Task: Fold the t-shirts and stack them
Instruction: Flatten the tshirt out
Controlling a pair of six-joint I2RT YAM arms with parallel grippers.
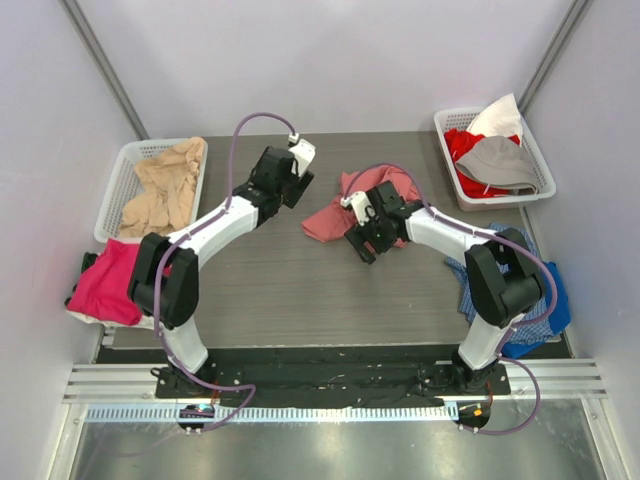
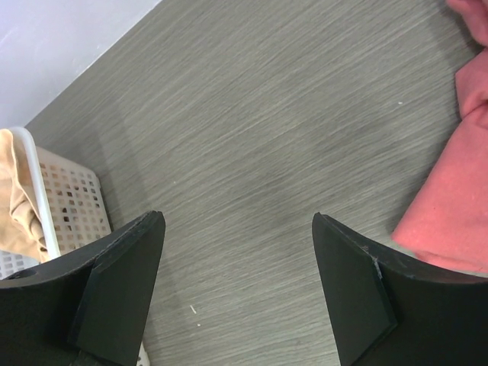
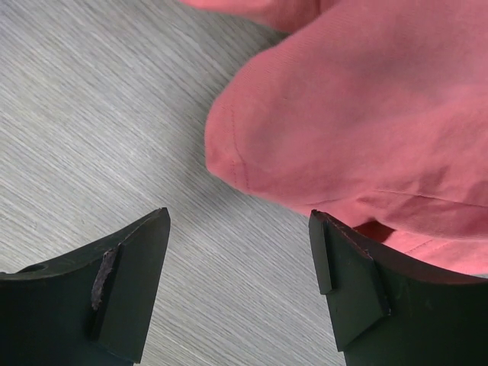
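Loosely crumpled (hem showing), the salmon-red t-shirt (image 1: 322, 222) lies by left pincer (image 2: 238, 229) and right pincer (image 3: 238, 221), both gaping empty.

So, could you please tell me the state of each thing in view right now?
salmon t-shirt: crumpled on the table, unfolded.
left gripper: open, empty, over bare table.
right gripper: open, empty, over the shirt's edge.
left basket: holds crumpled beige cloth.
right basket: holds heaped red, grey, white garments.
magenta t-shirt: bunched at the table's left edge.
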